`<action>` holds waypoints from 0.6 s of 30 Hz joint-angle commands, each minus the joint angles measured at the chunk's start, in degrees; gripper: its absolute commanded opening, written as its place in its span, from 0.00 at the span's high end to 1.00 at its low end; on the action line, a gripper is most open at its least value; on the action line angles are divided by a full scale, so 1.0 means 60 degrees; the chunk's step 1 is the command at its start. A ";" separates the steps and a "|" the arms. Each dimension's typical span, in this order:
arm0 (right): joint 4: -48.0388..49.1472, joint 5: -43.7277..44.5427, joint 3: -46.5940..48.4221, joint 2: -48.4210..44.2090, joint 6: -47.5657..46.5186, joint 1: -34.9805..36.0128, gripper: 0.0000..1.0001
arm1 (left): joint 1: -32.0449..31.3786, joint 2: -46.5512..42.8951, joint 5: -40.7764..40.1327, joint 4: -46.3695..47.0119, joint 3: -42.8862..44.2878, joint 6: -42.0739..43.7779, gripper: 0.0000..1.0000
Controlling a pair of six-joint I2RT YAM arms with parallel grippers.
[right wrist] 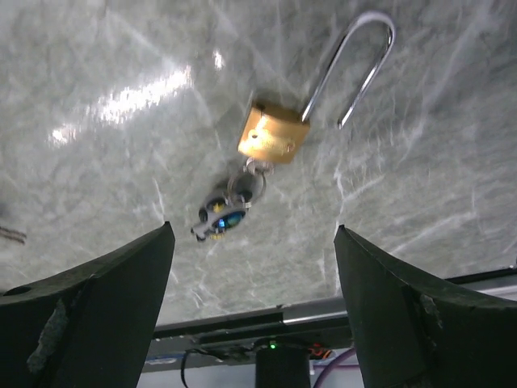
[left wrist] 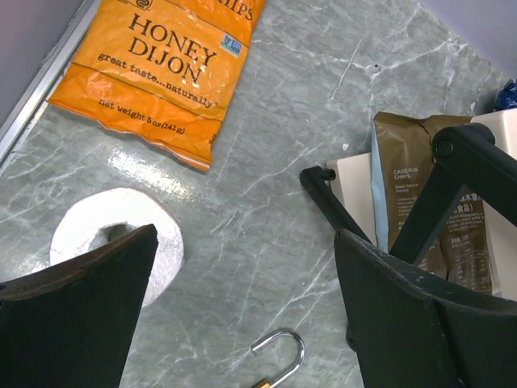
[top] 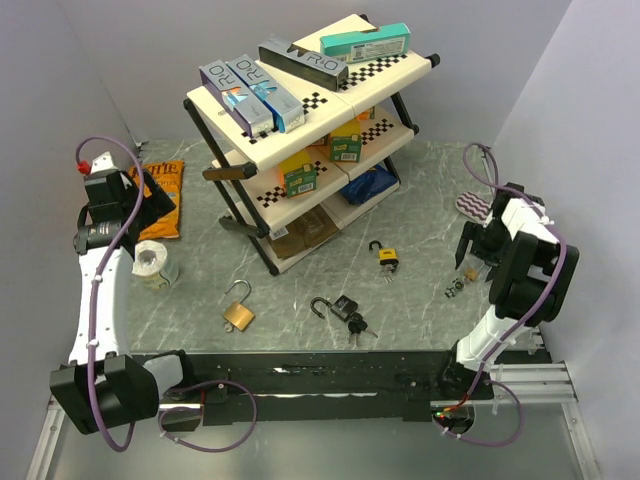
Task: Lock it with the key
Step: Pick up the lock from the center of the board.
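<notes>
Four padlocks lie on the marble table: two brass ones with their shackles open, a black one with keys, and a yellow one. A small metal cluster with keys lies by my right gripper. The right wrist view shows a brass padlock with its shackle open and keys on a ring, beyond my right gripper, which is open and empty. My left gripper is open and empty; in its wrist view an open shackle shows at the bottom edge.
A black-framed shelf rack with boxes stands at the back centre; its leg and a brown chips bag are near my left gripper. An orange chips bag and a paper roll lie left. A striped object lies right.
</notes>
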 commanded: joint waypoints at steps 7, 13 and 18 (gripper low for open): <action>0.0248 0.0286 0.1430 0.1508 0.0871 -0.0218 0.16 | 0.0028 0.0403 -0.0452 -0.0066 0.0846 -0.0217 0.04; 0.0351 0.0169 0.1489 0.1978 0.1105 -0.0218 0.24 | 0.0043 0.0476 -0.0569 -0.0067 0.0875 -0.0071 0.04; 0.0366 0.0153 0.1167 0.2023 0.1208 -0.0218 0.27 | 0.0043 0.0521 -0.0672 -0.0051 0.0758 -0.0070 0.04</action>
